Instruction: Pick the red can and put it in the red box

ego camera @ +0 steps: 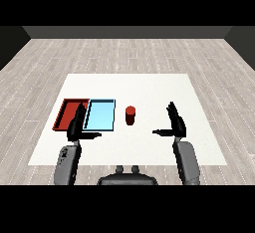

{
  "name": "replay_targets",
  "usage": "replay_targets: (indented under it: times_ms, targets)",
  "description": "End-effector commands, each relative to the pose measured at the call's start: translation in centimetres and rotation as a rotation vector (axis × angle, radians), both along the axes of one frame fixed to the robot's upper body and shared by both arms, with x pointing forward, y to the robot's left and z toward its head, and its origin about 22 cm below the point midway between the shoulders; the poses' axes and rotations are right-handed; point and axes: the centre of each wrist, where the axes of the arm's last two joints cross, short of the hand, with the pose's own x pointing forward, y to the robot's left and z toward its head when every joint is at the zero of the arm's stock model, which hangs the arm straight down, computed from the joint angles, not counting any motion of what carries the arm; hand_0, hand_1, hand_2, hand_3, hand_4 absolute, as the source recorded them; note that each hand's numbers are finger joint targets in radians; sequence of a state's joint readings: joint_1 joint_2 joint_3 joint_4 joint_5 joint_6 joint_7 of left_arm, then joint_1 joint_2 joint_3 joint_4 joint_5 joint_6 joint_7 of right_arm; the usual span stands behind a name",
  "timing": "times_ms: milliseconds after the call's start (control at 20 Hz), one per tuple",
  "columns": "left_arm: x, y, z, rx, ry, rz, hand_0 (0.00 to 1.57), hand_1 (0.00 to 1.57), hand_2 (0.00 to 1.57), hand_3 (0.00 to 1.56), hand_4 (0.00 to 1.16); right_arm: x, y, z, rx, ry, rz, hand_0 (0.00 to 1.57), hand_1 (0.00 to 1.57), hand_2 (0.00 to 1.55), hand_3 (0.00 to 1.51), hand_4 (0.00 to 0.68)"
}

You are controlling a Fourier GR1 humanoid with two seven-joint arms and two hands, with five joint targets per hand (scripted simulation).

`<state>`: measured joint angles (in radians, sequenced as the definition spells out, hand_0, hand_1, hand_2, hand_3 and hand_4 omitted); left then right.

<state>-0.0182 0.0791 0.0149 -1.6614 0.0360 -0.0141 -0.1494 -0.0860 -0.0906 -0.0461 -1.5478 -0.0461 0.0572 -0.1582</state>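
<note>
A: Status on the red can (130, 115)?

B: Upright on the worktop (149, 85), just right of the light blue tray (101, 115). Nothing touching it. Not picked yet.

A: Red tray (68, 113)?

B: Far left, side by side with the blue one. Nothing visible in it, though the left hand (75, 125) covers part of its right edge.

A: Hands?

B: Right hand (175, 121) is to the right of the can, apart from it, fingers (172, 111) straight and spread from the thumb, holding nothing. Left hand hovers over the seam between the two trays, fingers straight, thumb out, also holding nothing.

A: So progress is zero.

B: Basically. Whole job is left: reach, close on the can, lift, carry it over the blue tray, set it in the red one. My read is the right hand is better placed for the grab, but the carry then crosses the blue tray and the left hand sits in that path.
</note>
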Motion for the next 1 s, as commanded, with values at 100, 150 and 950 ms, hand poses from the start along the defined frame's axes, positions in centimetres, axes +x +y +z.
replay_targets:
  times_ms: [100, 150, 950]
  targets:
    - [-0.2, 0.1, -2.1, -0.039, -0.207, -0.006, 0.00, 0.00, 0.00, 0.00, 0.00, 0.7, -1.5, -1.4, 0.044, -0.144, 0.054, 0.00, 0.00, 0.00, 0.00, 0.000]
    - [-0.1, 0.1, -1.4, -0.042, -0.202, -0.010, 0.00, 0.00, 0.00, 0.00, 0.00, 0.1, -2.5, -0.6, 0.061, -0.147, 0.059, 0.00, 0.00, 0.00, 0.00, 0.000]
    - [0.1, 1.1, -2.2, -0.025, -0.191, 0.016, 0.00, 0.00, 0.00, 0.00, 0.00, 2.8, -0.8, -2.1, 0.049, -0.135, 0.082, 0.00, 0.00, 0.00, 0.00, 0.000]
